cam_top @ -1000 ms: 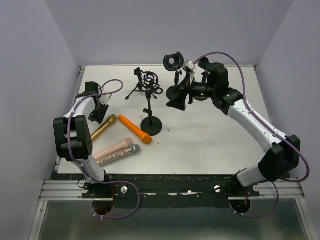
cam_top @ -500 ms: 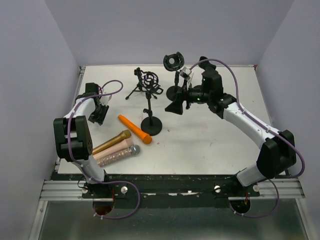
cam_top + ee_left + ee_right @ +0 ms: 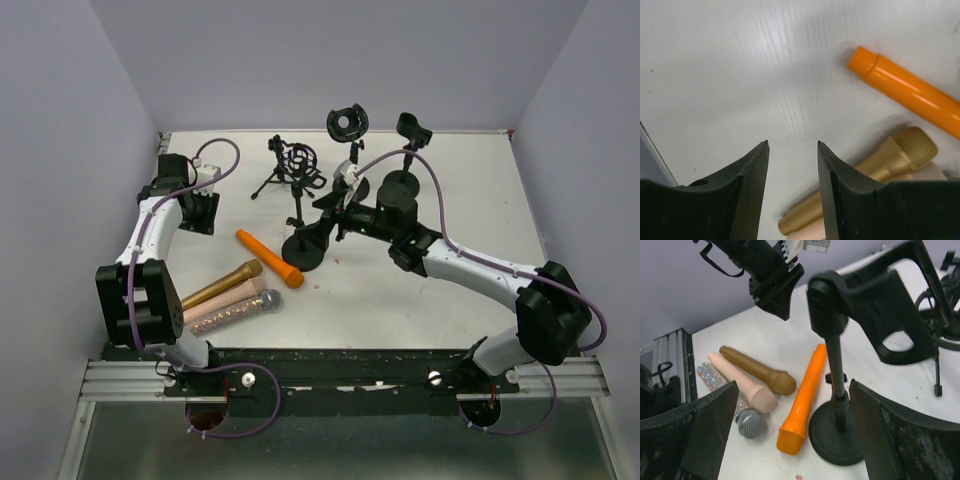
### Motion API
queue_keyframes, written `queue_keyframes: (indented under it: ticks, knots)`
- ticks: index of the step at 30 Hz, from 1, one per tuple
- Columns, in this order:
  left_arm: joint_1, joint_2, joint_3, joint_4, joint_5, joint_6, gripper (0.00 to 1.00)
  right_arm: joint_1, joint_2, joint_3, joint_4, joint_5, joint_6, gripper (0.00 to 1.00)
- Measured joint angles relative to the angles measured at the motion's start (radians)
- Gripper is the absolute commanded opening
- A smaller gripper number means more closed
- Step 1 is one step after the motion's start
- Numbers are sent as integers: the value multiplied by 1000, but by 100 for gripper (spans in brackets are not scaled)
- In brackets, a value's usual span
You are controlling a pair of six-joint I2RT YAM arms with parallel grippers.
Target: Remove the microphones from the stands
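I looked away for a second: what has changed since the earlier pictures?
The gold metallic microphone shifted toward the near edge, away from the left gripper, and now lies beside the pale pink microphone. The left gripper drew away, open and empty. The right gripper swung left and nearer; its open jaws now flank the black round-base stand. The orange microphone and the black tripod stand stayed put.

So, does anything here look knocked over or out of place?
Nothing looks broken or spilled. An orange microphone, a gold one, a pink one and a glittery silver one lie loose on the table's left side, the last three bunched together. The stands in view are upright, their holders seemingly empty.
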State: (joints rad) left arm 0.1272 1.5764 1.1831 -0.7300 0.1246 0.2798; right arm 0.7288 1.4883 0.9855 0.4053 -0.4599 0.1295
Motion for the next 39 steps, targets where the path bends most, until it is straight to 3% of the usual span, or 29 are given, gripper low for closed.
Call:
queue_keyframes:
  ticks: [3, 9, 13, 17, 21, 23, 26, 31, 39]
  knots:
    - [0, -37, 58, -13, 83, -32, 51, 59, 3, -14, 86, 111, -9, 99]
    - [-1, -62, 153, -29, 206, -82, 51, 103, 61, -18, 208, 306, -24, 87]
    - [-9, -76, 167, -53, 248, -99, 51, 103, 115, -18, 245, 374, -14, 78]
    - [-18, -86, 188, -75, 285, -114, 51, 104, 160, -16, 262, 420, -6, 75]
    - [-19, -114, 184, -71, 348, -113, 51, 104, 178, -14, 287, 410, -25, 61]
    - [-20, -157, 153, -48, 401, -101, 52, 106, 182, -8, 301, 397, -35, 50]
    - [-21, -263, 69, 21, 513, -53, 52, 108, 185, -3, 319, 378, -56, 28]
    - [-37, -415, -26, 117, 657, 37, 53, 106, 188, -1, 326, 339, -101, 1]
    - [-230, -364, 9, 118, 697, 374, 50, 79, 84, -71, 254, 249, -198, 1]
